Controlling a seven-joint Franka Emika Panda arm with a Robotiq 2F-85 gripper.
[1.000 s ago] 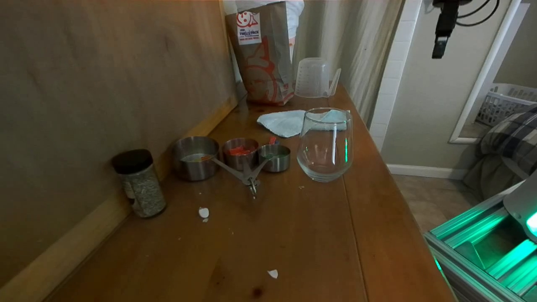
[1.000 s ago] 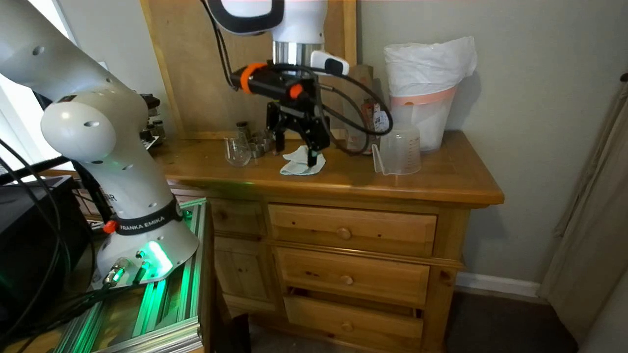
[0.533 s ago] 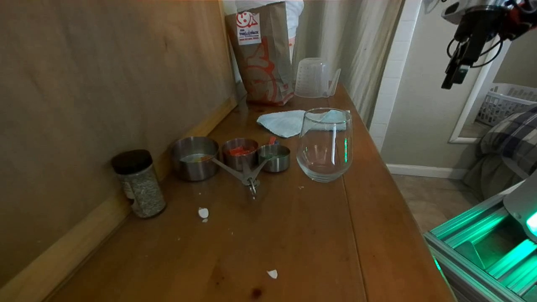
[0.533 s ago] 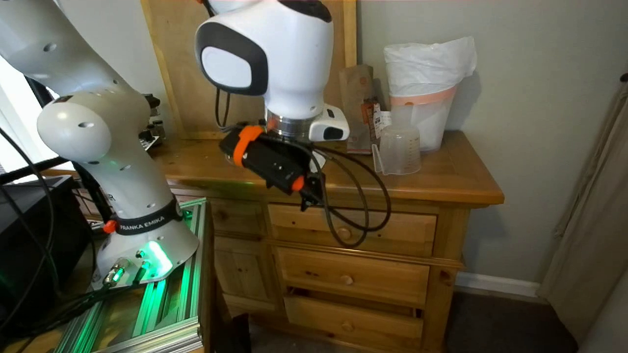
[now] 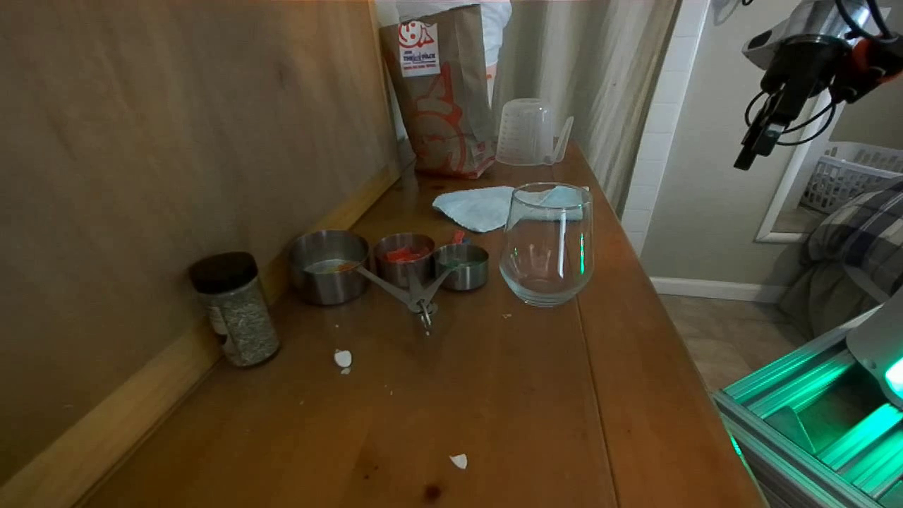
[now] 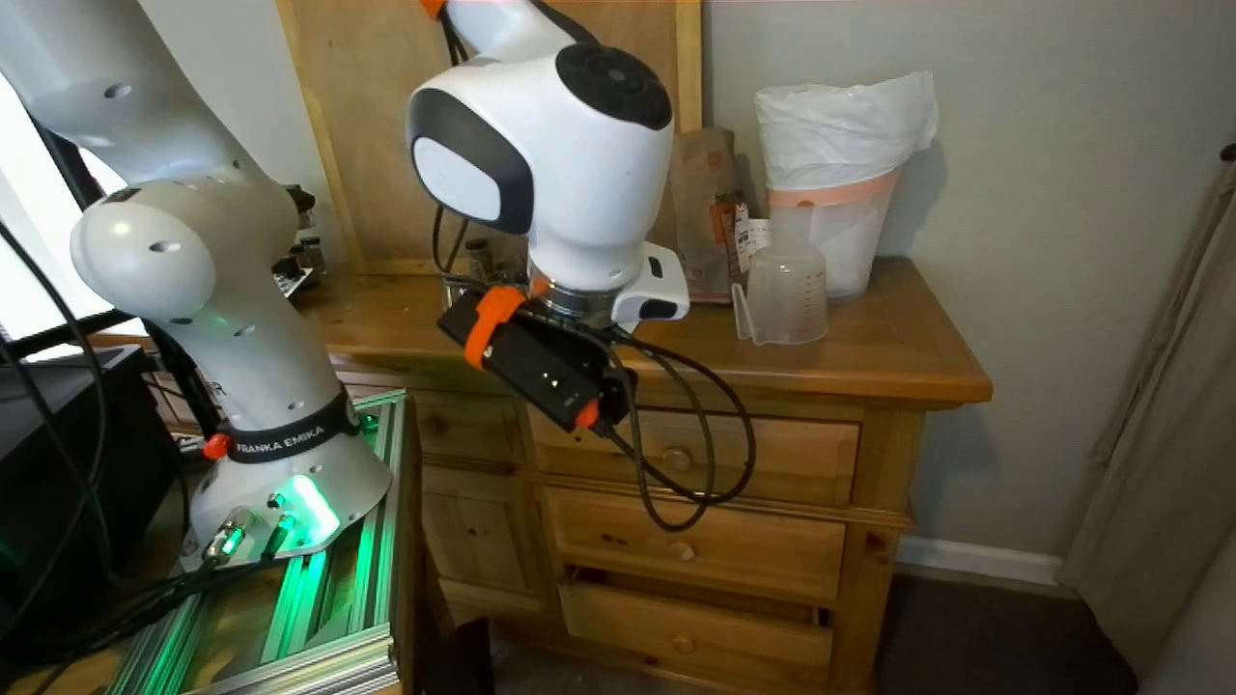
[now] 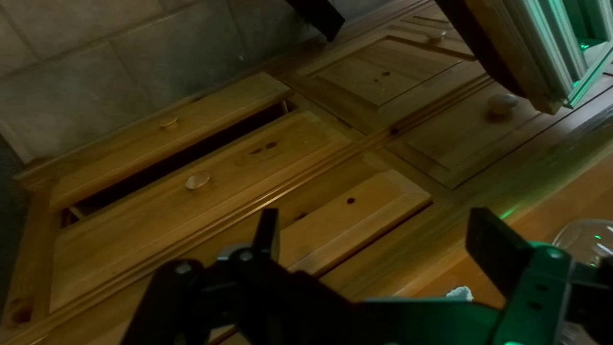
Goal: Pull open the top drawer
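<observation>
While the gripper (image 7: 373, 230) is hanging in front of the counter (image 5: 508, 395), its fingers (image 7: 267, 235) are standing spread well apart. The top drawer (image 6: 801, 452) is sitting closed ahead of and below the gripper, apart from the fingers; its face is showing between the fingers in the wrist view, and its knob (image 6: 677, 459) is facing outward in an exterior view. Farther below the gripper, the middle drawer (image 6: 763, 553) is sitting under the top drawer, and a dark gap (image 7: 182, 159) is showing above the bottom drawer (image 6: 753, 642). In an exterior view the camera (image 6: 541, 372) is hiding most of the gripper.

Beyond the gripper, the counter is carrying a glass (image 5: 547, 254), three cups (image 5: 398, 270), a jar (image 5: 243, 321), a cloth (image 5: 473, 208), a bag (image 5: 444, 106), a pitcher (image 5: 525, 134) and a bin (image 6: 838, 232). The glass is standing upright on the gripper's side of the cups. The cloth is lying between the glass and the bag. The jar is standing past the cups.
</observation>
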